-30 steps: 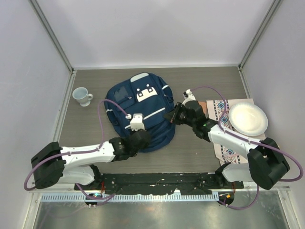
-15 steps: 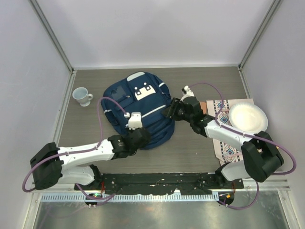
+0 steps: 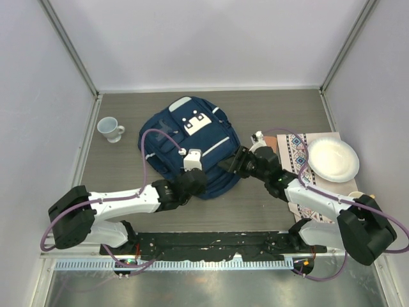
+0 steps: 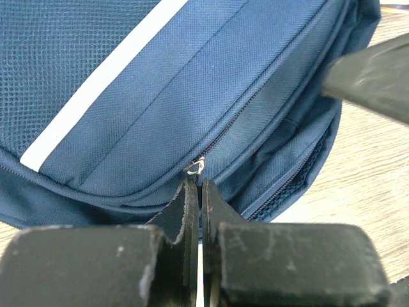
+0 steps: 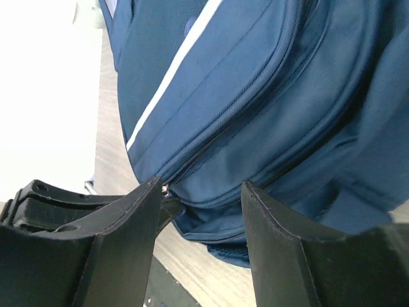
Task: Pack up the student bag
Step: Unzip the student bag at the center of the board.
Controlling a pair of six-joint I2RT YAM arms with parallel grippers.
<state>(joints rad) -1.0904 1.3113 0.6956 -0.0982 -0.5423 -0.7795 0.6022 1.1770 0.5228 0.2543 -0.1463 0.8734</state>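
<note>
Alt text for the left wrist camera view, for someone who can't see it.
The shut left claw is at a metal zipper ring on the navy student bag with a white stripe. Wooden table and a blurred dark shape show at right.

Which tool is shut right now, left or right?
The left tool: its jaws are pressed together just below a zipper pull on the student bag. The right tool is open, jaws spread, facing the bag's side.
</note>
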